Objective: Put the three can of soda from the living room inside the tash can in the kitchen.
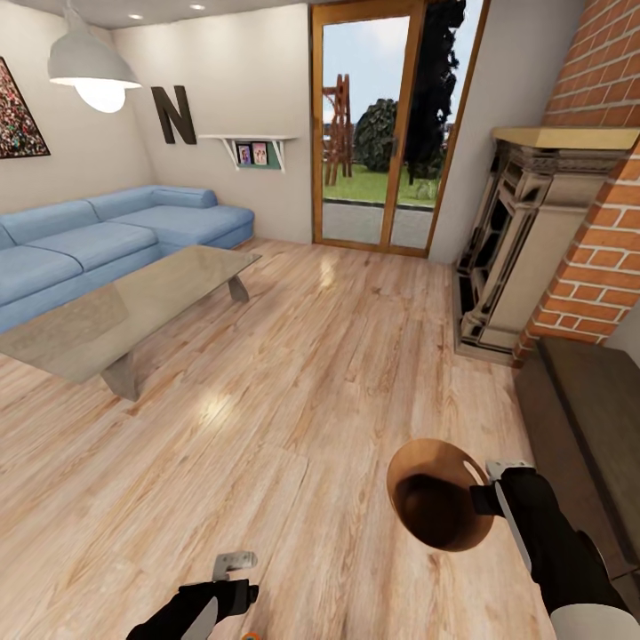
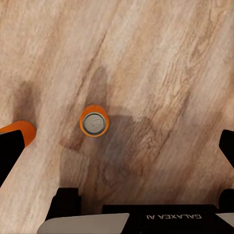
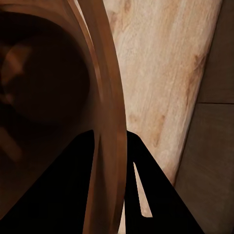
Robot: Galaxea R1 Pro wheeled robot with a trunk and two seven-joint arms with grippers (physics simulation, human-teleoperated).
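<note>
In the left wrist view a can of soda (image 2: 94, 122), orange with a silver top, stands upright on the wood floor, seen from straight above. A second orange can of soda (image 2: 23, 132) pokes in beside one finger. My left gripper (image 2: 117, 151) hangs open above the floor, its fingers spread wide apart and holding nothing. In the head view the left gripper (image 1: 233, 591) is low, with a sliver of orange can (image 1: 252, 635) below it. My right gripper (image 1: 487, 498) is shut on the rim of the brown tash can (image 1: 436, 507), holding it tilted above the floor; the rim (image 3: 105, 122) runs between its fingers.
A glass coffee table (image 1: 133, 311) and a blue corner sofa (image 1: 107, 231) stand to the left. The brick fireplace (image 1: 533, 249) and a dark low ledge (image 1: 587, 418) line the right side. A glass door (image 1: 382, 133) is ahead. Open wood floor lies between.
</note>
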